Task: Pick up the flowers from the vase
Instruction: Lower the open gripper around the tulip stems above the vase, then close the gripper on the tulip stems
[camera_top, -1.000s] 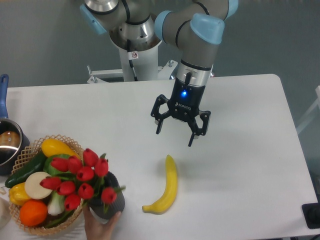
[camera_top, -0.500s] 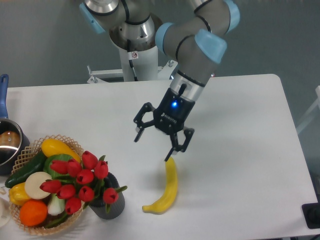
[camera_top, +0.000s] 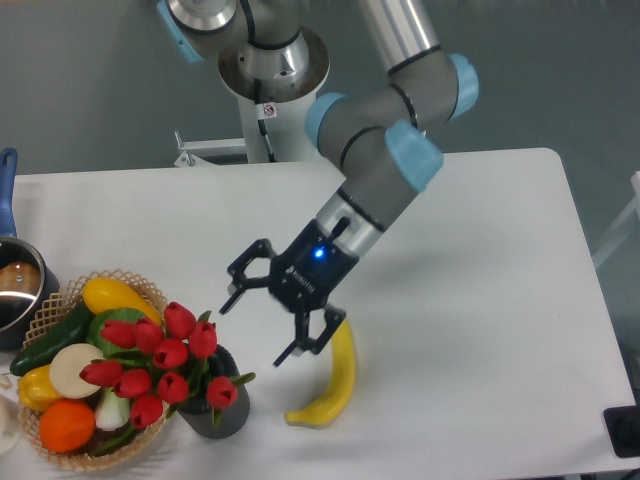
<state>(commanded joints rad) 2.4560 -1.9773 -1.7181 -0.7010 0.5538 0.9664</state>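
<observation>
Bare table separates the open-fingered tool (camera_top: 260, 327) from the flowers (camera_top: 160, 360); banana (camera_top: 333, 380) alongside.

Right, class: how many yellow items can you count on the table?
3. A banana lies on the table beside the vase; a yellow squash sits at the basket's top; a yellow pepper sits at its left. Others may be hidden.

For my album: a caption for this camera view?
Open gripper nears red flowers in a dark vase.
</observation>
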